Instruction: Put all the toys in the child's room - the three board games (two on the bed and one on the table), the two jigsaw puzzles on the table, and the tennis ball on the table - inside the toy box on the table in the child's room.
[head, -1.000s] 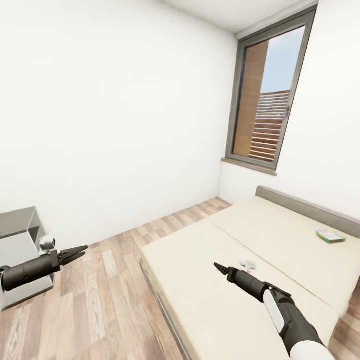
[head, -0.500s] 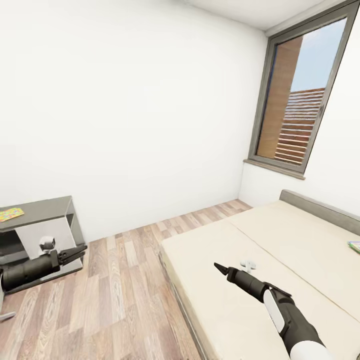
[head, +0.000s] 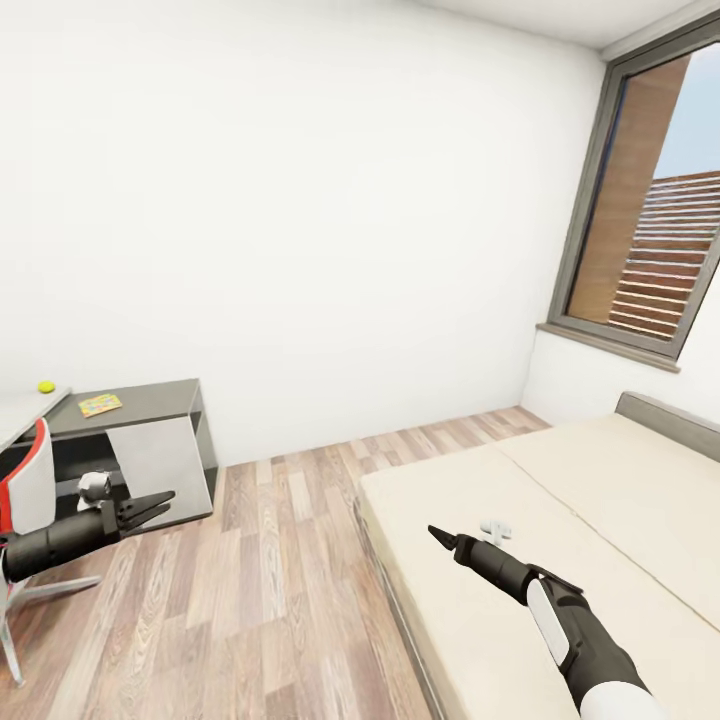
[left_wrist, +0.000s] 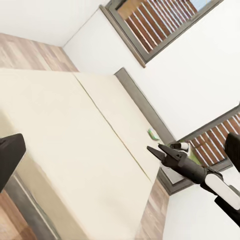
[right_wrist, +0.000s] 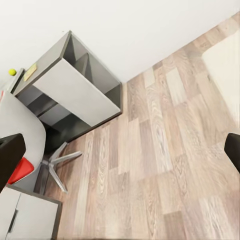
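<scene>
- The robot is in transit in the child's room, both arms held out in front and carrying nothing, which I judge to be a travelling pose that keeps them clear of the furniture.
- The left gripper (head: 150, 505) hangs over the wood floor (head: 280, 590) beside the chair (head: 25, 495); its fingers are slightly parted and hold nothing.
- The right gripper (head: 440, 538) points forward over the near bed (head: 600, 520) pad; its fingers are parted, empty. From the left wrist it shows against the far wall (left_wrist: 161, 151).
- The tabletop (head: 20, 408) sits at the far left, with the tennis ball (head: 46, 386) near its edge. On the lower dark side section (head: 140, 400) lies a flat colourful box (head: 100, 404), most likely one board game.
- From the left wrist, a small green-and-white box (left_wrist: 152, 134) rests on the bed near the headboard (left_wrist: 142, 107) — another of the games, still to be fetched.
- The toy box is not something I can pick out, so nothing looks packed yet.
</scene>
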